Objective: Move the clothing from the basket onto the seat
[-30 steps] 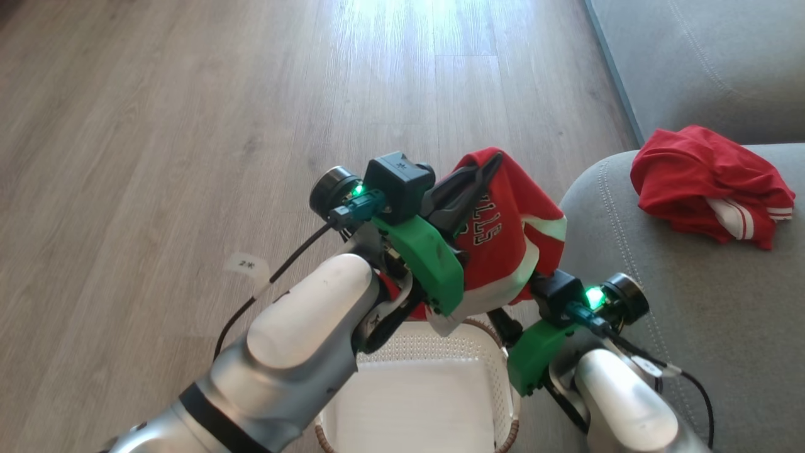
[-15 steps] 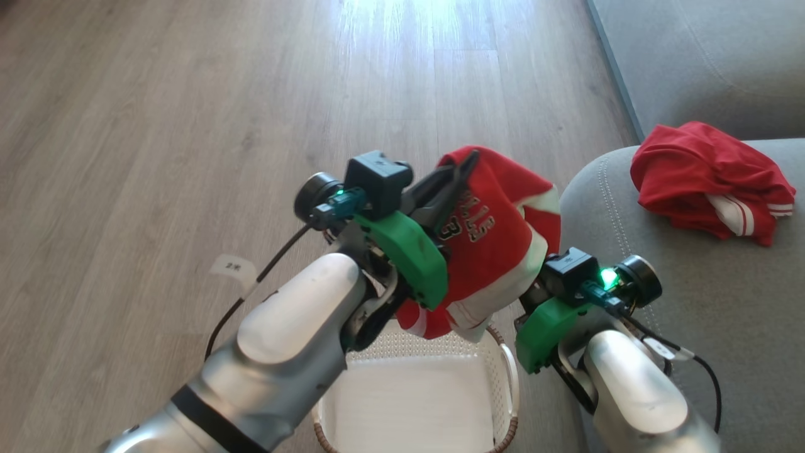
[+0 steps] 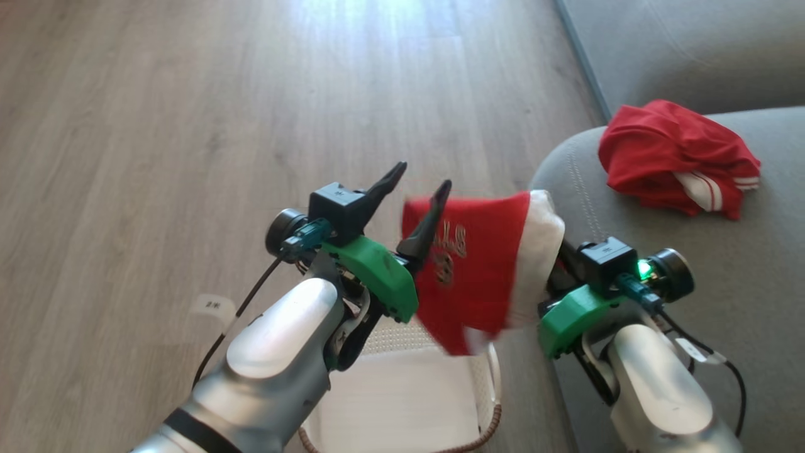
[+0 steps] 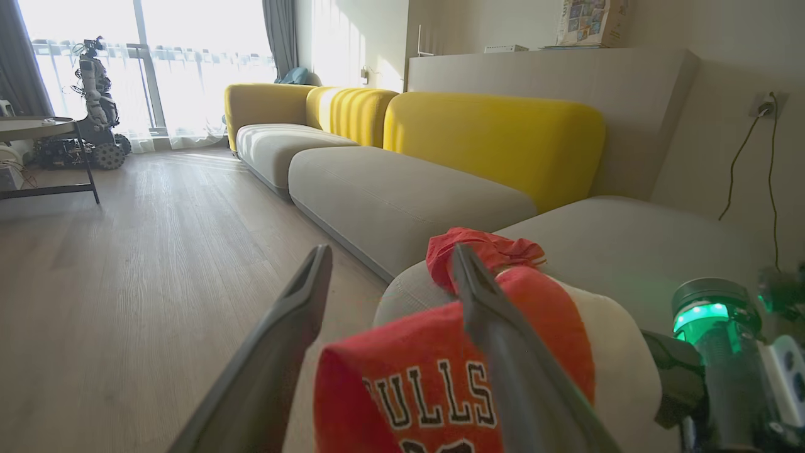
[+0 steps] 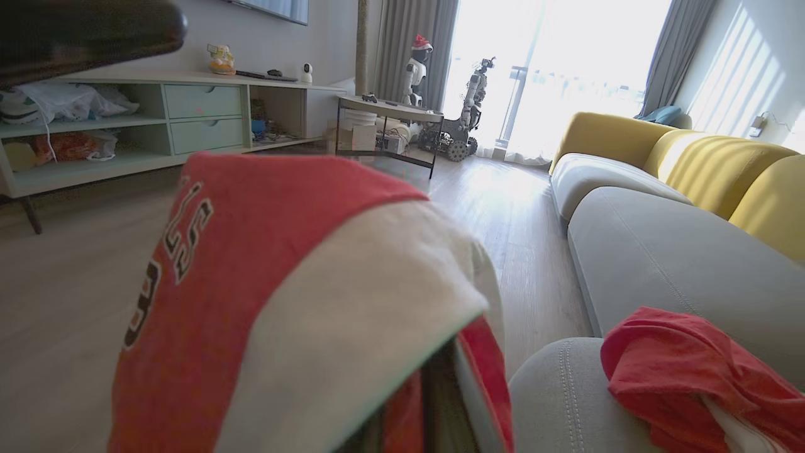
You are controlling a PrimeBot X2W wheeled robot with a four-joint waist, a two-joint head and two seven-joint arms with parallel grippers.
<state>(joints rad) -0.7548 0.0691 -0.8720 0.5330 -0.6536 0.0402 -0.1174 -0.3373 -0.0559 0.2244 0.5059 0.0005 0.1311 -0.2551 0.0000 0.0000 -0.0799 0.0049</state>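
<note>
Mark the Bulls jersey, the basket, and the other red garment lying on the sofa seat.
Bulls jersey [image 3: 487, 283]: head view, red panel right of the lettering.
Basket [image 3: 402, 336]: head view, perforated far wall.
Other red garment [image 3: 666, 151]: head view, middle of the crumpled red cloth.

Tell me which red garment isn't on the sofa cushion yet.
The one printed BULLS, held up in the air beside the cushion; the other lies crumpled on it.

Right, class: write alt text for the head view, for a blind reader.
A red Bulls jersey hangs from the right gripper above a cream basket, beside the open left gripper. Another red garment lies on the grey seat.
</note>
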